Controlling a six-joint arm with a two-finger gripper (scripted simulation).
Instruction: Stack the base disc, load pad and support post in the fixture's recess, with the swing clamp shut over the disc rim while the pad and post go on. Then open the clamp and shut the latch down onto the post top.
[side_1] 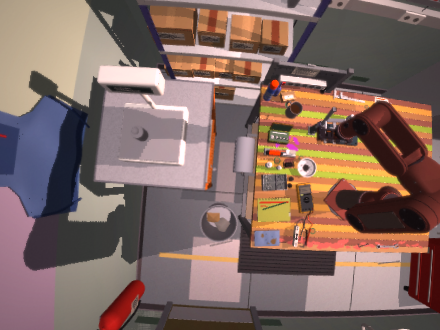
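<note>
The dark fixture (331, 131) stands on the striped bench top toward its far side, with a thin lever rising from it. My gripper (334, 132) is down at the fixture, hidden behind my wrist, so what lies between the fingers does not show. A magenta part (292, 143) lies on the bench to the left of the fixture. A white ring-shaped disc (306, 167) lies nearer the bench middle. The gripper's fingers are closing, and I cannot make out whether they hold anything.
A round bin (219, 222) stands on the floor left of the bench. A dark cup (293, 109) and a blue can (273, 90) stand at the far bench corner. A yellow meter (304, 197), a green pad (273, 208) and small parts fill the near left.
</note>
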